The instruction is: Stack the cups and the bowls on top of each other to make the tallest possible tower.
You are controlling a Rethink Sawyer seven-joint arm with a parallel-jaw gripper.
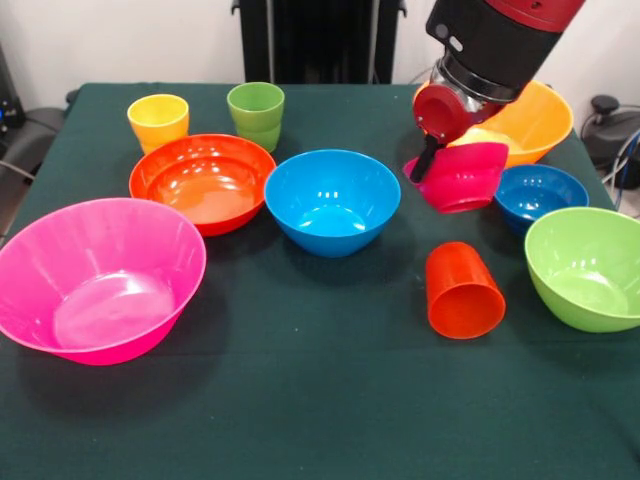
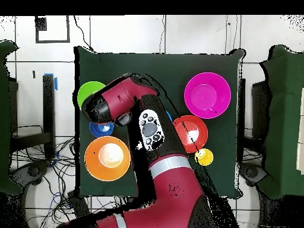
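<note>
My gripper (image 1: pixel 432 165) is shut on the rim of the small magenta bowl (image 1: pixel 465 178) and holds it tilted above the table, between the medium blue bowl (image 1: pixel 332 200) and the small dark blue bowl (image 1: pixel 540 195). The large pink bowl (image 1: pixel 95 280) stands alone at the near left with nothing in it. The red-orange shallow bowl (image 1: pixel 205 180), yellow cup (image 1: pixel 158 122) and light green cup (image 1: pixel 256 115) stand behind it. The orange-red cup (image 1: pixel 463 290) lies near the lime green bowl (image 1: pixel 585 265). The yellow-orange bowl (image 1: pixel 540 120) is behind the gripper.
In the overhead view the arm (image 2: pixel 127 98) covers the table's middle and hides the gripper. Around it show the pink bowl (image 2: pixel 206 95), red-orange bowl (image 2: pixel 190 133), yellow cup (image 2: pixel 203 157), yellow-orange bowl (image 2: pixel 107 157), lime bowl (image 2: pixel 89 92) and dark blue bowl (image 2: pixel 100 128).
</note>
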